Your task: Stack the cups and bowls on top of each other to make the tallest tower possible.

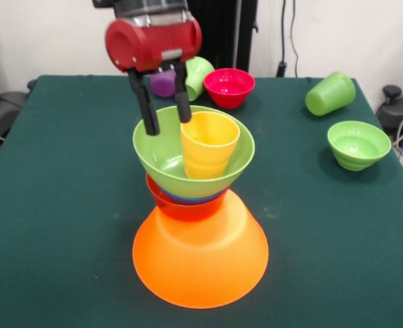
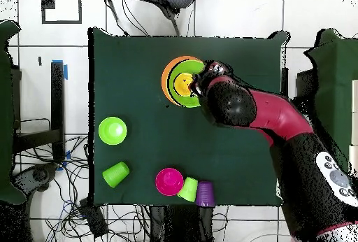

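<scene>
The claw point(image 1: 166, 113) is seen with its two black fingers spread apart, at the large light green bowl point(image 1: 162, 158): one finger reaches down inside the bowl, the other is set by the yellow cup point(image 1: 208, 145), and nothing is pinched between them. The yellow cup stands upright inside that bowl. Beneath the bowl a thin blue bowl point(image 1: 188, 199) edge and a red-orange bowl point(image 1: 177, 208) are stacked, all carried on the huge orange bowl point(image 1: 200, 256), turned upside down as the wide base of the tower point(image 2: 183, 80). On the green desk point(image 1: 65, 205), well apart from the tower, a pink bowl point(image 1: 229, 87), a purple cup point(image 1: 163, 83) and a light green cup point(image 1: 199, 75) are grouped at the far edge. A second light green cup point(image 1: 330, 93) is lying on its side, and a small green bowl point(image 1: 358, 144) is set near it.
</scene>
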Available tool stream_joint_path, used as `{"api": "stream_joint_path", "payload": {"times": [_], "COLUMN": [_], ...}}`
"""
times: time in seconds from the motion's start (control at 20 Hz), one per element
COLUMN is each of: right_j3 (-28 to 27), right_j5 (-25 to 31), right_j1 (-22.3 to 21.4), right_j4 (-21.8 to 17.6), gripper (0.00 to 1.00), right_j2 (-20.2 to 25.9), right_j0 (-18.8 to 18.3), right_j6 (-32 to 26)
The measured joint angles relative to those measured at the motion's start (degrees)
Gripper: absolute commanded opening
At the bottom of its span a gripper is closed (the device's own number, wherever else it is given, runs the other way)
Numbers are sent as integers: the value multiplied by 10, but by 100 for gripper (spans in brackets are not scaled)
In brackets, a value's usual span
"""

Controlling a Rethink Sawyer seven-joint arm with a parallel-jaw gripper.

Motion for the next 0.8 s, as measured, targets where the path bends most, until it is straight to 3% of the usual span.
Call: {"api": "stream_joint_path", "payload": {"times": [0.4,0.8], "right_j3": [-47,-156], "right_j5": [102,255], "right_j1": [-24,15], "right_j4": [0,-2], "gripper": [100,100], "right_j2": [0,0], "right_j0": [-3,-6], "right_j6": [0,0]}}
